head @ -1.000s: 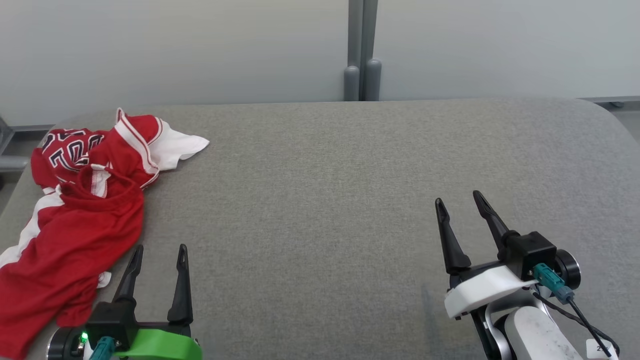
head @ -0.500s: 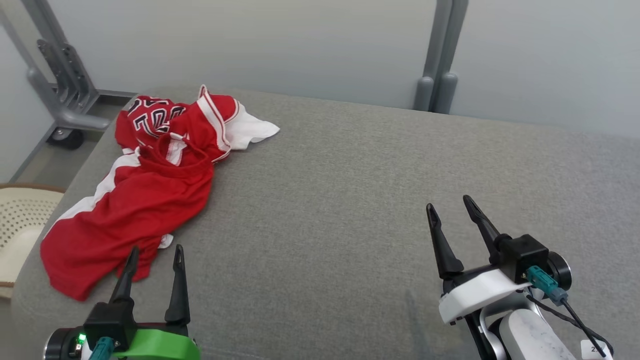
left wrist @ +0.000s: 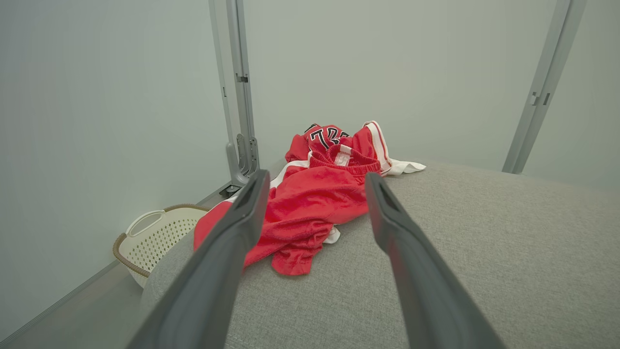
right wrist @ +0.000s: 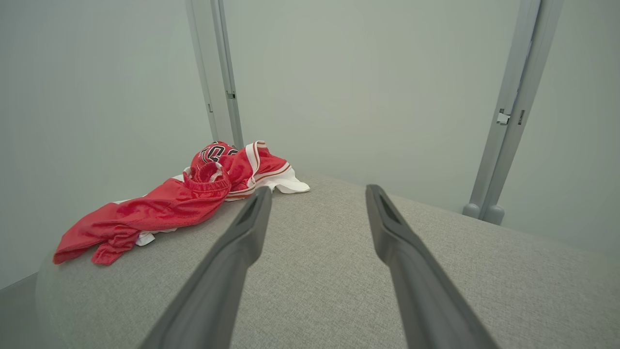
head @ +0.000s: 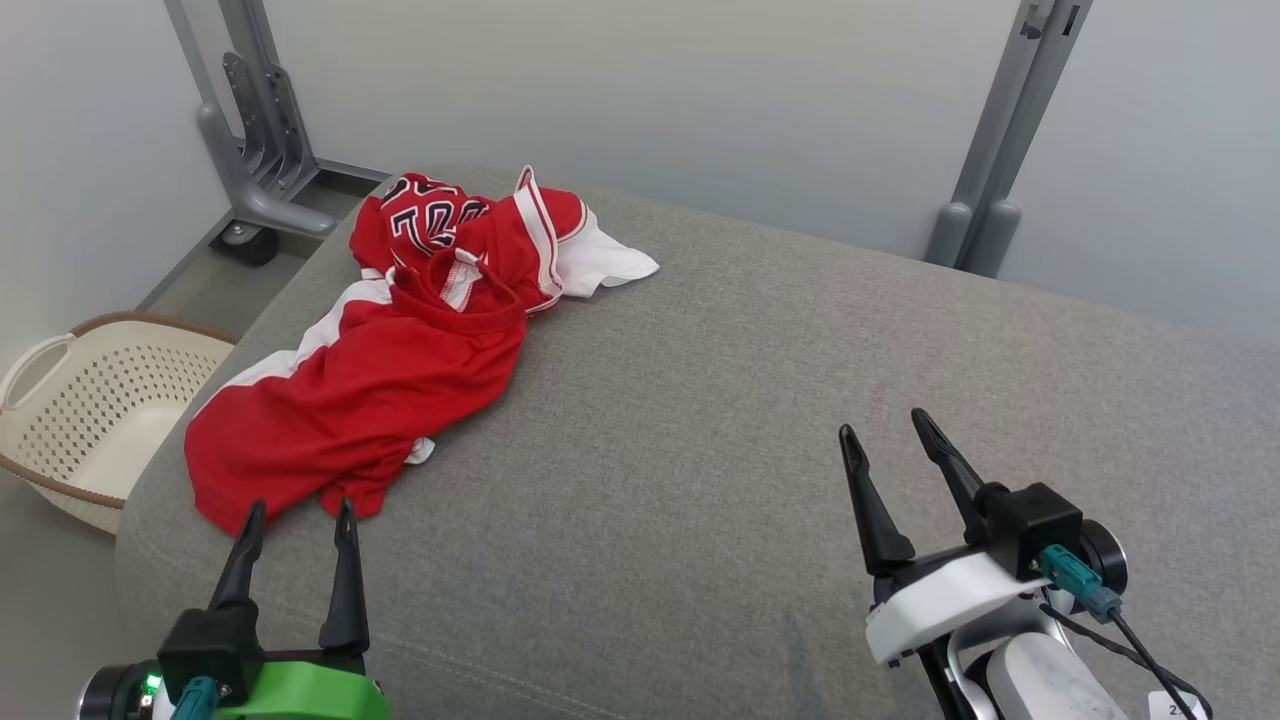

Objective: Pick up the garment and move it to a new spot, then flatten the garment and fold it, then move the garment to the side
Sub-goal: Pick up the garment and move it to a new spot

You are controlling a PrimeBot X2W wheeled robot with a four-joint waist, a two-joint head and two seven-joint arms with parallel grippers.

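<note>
The garment (head: pixel 390 370) is a red jersey with white trim and dark lettering, lying crumpled on the far left part of the grey padded table (head: pixel 760 400). It also appears ahead in the left wrist view as the garment (left wrist: pixel 315 203) and off to the left in the right wrist view as the garment (right wrist: pixel 184 198). My left gripper (head: pixel 297 510) hovers open just short of the jersey's near hem, nothing between its fingers. My right gripper (head: pixel 885 430) stands open over bare table at the lower right, far from the cloth.
A cream perforated laundry basket (head: pixel 90 410) sits on the floor beside the table's left edge. Grey metal frame posts (head: pixel 255 130) stand behind the table at left, and a second post (head: pixel 1000 150) at right. A pale wall lies beyond.
The head camera has swung left, so the jersey and basket sit further right in view. Both grippers stay open; the left one's tips stand nearer the jersey's hem.
</note>
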